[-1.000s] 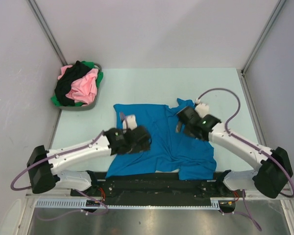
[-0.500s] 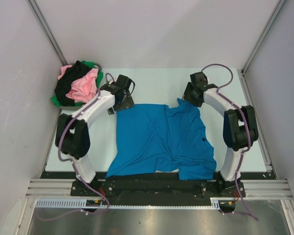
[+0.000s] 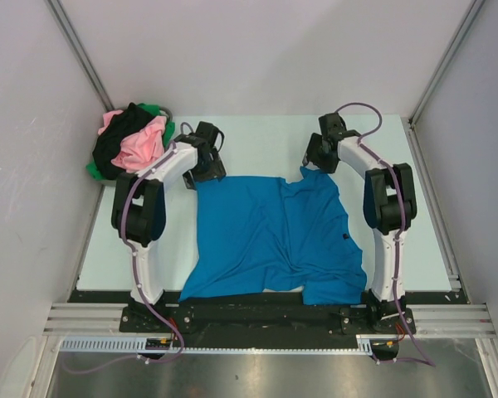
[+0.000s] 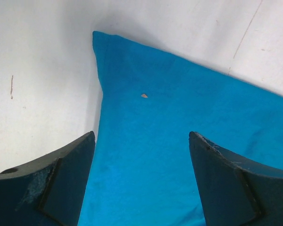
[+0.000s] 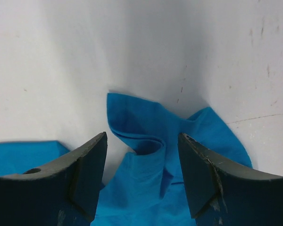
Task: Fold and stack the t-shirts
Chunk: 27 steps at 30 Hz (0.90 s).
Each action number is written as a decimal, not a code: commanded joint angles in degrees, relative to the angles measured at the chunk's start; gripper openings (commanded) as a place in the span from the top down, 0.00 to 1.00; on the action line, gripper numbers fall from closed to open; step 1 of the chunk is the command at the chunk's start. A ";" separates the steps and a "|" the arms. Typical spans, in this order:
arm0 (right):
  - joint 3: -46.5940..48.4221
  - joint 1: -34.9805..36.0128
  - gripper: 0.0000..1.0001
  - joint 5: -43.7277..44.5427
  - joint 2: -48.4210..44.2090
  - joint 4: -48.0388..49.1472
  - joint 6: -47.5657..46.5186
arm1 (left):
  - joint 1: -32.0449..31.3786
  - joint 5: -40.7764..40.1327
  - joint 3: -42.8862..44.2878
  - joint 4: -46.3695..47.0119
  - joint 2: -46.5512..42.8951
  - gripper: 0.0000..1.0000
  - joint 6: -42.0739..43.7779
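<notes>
The bright blue t-shirt [image 3: 274,236] lies spread on the pale tabletop [image 3: 266,137], roughly in the middle. Its near hem reaches the near edge, where the cloth is rumpled and folded over on the right side. The far edge of the shirt runs left to right between the two arms.

The left pincer [image 4: 141,141] hangs over the far left corner of the shirt. Its fingers [image 4: 61,174] stand apart with flat blue cloth showing between them, and nothing is clamped. A small pale speck [image 4: 144,95] sits on the cloth just beyond the fingers.

The right pincer [image 5: 142,139] hangs over the far right corner, where the sleeve is bunched into a small curled fold. Its fingers [image 5: 205,174] are also spread, one on each side of that fold, and grip nothing. Whether either pincer touches the cloth cannot be told.

At the far left corner of the tabletop stands a round grey basket [image 3: 168,114], well apart from the blue shirt's middle but near the left arm. It is heaped with a pink t-shirt [image 3: 141,145], a black t-shirt [image 3: 116,143] and a green t-shirt [image 3: 93,171], all crumpled together and spilling over the rim.
</notes>
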 commanded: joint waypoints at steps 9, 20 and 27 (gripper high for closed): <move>7.41 0.50 0.48 -2.23 5.65 -4.24 -2.32 | 1.12 3.23 1.08 2.75 0.67 0.15 0.14; 20.77 2.08 1.00 -0.56 9.44 -6.54 -2.67 | 1.39 2.35 0.73 2.93 0.49 0.15 1.02; 22.19 4.72 0.97 7.34 4.87 -4.50 -7.85 | 2.35 1.91 -0.85 3.72 -0.47 0.15 1.81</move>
